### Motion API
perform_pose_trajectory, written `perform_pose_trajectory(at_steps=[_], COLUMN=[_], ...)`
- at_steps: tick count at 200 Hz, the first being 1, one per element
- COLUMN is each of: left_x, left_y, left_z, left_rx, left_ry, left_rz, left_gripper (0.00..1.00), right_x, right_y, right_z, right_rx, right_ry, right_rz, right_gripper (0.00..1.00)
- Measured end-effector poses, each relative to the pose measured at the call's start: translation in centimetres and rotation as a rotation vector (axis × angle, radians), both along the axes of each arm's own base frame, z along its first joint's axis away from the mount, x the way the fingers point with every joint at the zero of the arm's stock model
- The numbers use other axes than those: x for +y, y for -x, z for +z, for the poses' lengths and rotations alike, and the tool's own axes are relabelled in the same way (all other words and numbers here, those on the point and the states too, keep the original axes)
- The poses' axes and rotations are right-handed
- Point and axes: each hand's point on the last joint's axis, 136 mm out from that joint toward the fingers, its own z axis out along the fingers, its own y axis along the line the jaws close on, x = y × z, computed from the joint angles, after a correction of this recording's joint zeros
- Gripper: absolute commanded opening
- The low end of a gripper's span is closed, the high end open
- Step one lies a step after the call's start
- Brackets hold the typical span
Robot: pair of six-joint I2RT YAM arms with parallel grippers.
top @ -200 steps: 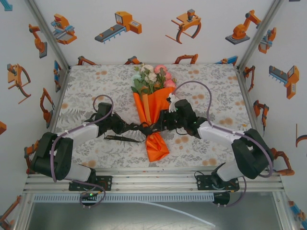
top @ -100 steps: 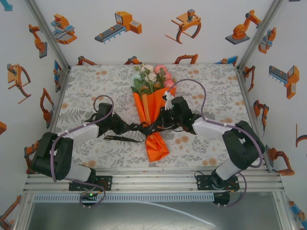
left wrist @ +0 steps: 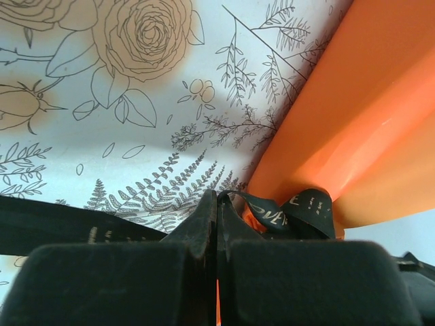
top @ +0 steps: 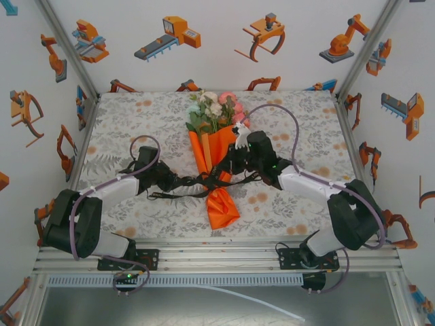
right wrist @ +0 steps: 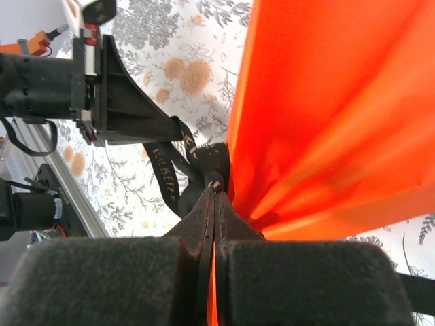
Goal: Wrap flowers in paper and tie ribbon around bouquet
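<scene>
Right claw [right wrist: 215,191] pinches the ribbon [right wrist: 163,168] just beside the bouquet [right wrist: 326,102].

bouquet [top: 216,163] lies mid-surface [top: 136,122], flowers [top: 214,109] at the back end, ribbon [top: 198,181] across its waist, left claw [top: 179,182] left of it, right claw [top: 220,176] right

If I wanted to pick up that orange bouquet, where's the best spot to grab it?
Probably at its pinched waist, where the ribbon crosses the bouquet, coming down from above with a finger on either side. It lies flat on the cloth and is slimmest there; the flared ends and the flowers would likely crush.
</scene>
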Motion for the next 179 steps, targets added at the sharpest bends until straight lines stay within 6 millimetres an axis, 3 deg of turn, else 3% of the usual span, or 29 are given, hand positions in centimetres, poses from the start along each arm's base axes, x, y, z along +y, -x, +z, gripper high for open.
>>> perform_pose_trajectory(at_steps=[49, 82, 117, 179], left_x=[1.0, 1.4, 1.8, 2.3], left_y=[0.1, 0.2, 0.4, 0.7], left_z=[-0.2, -0.4, -0.7, -1.0], left_rx=[0.021, 0.028, 0.046, 0.066], left_ry=[-0.016, -0.026, -0.036, -0.046], left_rz=[0.027, 0.039, 0.048, 0.055], left_gripper=[0.0, 0.0, 0.0, 0.0], right_x=[-1.2, -2.2, -5.1, -5.8], right_y=[0.1, 0.2, -1.2, -1.2], right_z=[1.5, 0.2, -1.1, -1.8], right_rx=[-0.042, -0.003, 0.07, 0.158], right_ry=[0.01, 0.057, 0.079, 0.092], right_rz=[-0.018, -0.033, -0.136, -0.164], right_gripper=[0.0, 0.0, 0.0, 0.0])
